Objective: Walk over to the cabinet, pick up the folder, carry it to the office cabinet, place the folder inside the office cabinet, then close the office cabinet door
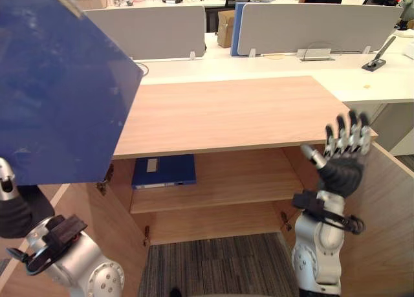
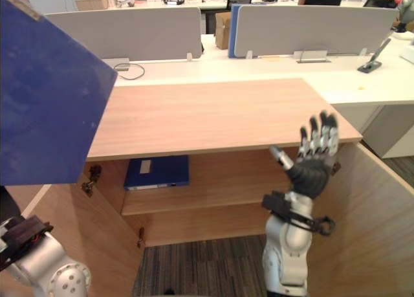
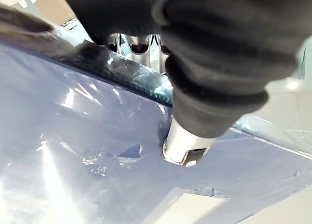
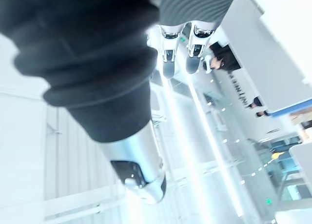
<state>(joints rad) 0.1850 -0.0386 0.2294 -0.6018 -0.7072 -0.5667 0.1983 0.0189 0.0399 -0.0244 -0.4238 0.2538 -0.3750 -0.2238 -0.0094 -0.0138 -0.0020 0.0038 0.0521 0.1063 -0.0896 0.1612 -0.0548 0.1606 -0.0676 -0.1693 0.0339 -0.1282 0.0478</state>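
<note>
As the low light-wood office cabinet point(image 1: 226, 112) stands straight ahead with both doors swung wide, its opening faces the robot under the broad top. Large flat dark-blue folder under clear film point(image 1: 58, 90): held high at the robot's left, close to the head camera and above the level of the cabinet top, broad face toward the camera, one corner pointing right toward the top's left end. Its edges run out of view, so its long axis cannot be read. Left door point(image 1: 74, 235) hangs open below the folder, right door point(image 1: 388, 206) on the far side. Upper wooden shelf point(image 1: 252, 174): a smaller blue binder point(image 1: 163, 171) lies flat at its left end, bare board to the right of it. Left hand point(image 3: 187, 146): clamped on the folder, thumb pressed on the filmed face, fingers on the far side of its edge. Right hand point(image 1: 341, 164): raised before the cabinet's right end, fingers straight and apart, holding nothing. Judgement: the opening lies down and to the right of the folder. The coming move needs the folder lowered under the top's front edge, laid flatter, and aimed at the bare stretch right of the binder. Left arm carries; right hand is nearer that stretch.
</note>
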